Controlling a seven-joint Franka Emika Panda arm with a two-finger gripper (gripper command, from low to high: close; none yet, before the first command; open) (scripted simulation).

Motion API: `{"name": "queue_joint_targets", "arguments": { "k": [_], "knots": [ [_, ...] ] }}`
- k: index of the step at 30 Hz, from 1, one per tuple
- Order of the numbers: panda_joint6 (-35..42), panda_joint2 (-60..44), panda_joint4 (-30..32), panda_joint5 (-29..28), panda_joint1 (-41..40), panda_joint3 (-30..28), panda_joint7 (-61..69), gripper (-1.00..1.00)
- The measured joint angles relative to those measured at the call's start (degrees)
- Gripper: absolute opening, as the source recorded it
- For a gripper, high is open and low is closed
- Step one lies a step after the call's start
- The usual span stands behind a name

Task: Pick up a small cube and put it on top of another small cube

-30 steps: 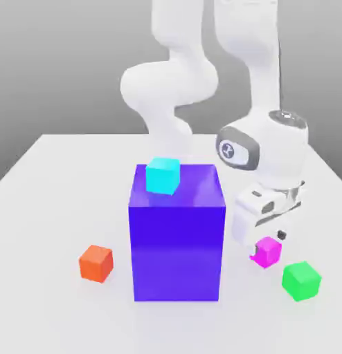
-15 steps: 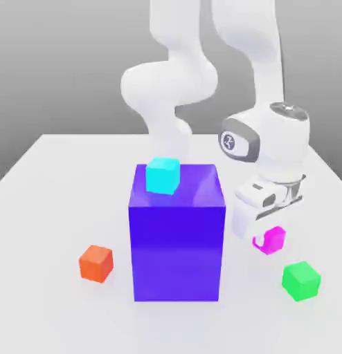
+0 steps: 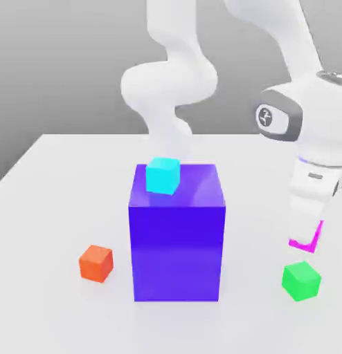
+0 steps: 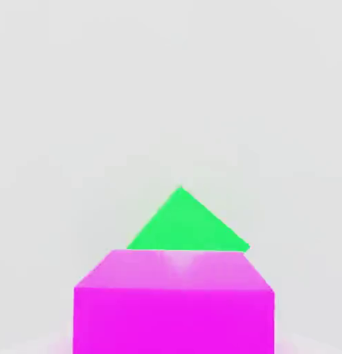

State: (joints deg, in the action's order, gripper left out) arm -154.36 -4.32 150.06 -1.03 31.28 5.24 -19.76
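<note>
The gripper (image 3: 305,238) holds the small cube (image 3: 307,236) clamped above the table's (image 3: 56,180) near right part, over the green cube (image 3: 301,280); it looks light, rigid and smooth, best pinched on opposite flat faces.

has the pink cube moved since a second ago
Yes. The pink cube, held in the claw, has risen off the table and shifted toward the exterior view's right, now above the green cube.
</note>
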Motion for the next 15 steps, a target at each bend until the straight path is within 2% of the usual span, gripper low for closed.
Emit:
{"name": "queue_joint_targets", "arguments": {
  "k": [3, 4, 10, 15],
  "knots": [
    [-5.2, -5.8, -0.6, -1.5, 0.2, -0.5, -0.7, -1.00],
    [-6.6, -7.3, -0.6, -1.9, 0.4, -0.7, -0.9, 1.00],
    [-7.3, -8.0, -0.7, -2.1, 0.3, -0.7, -1.0, 1.00],
    [-0.3, -0.5, -0.3, -0.1, 0.0, 0.0, 0.4, 1.00]
  ]
}}
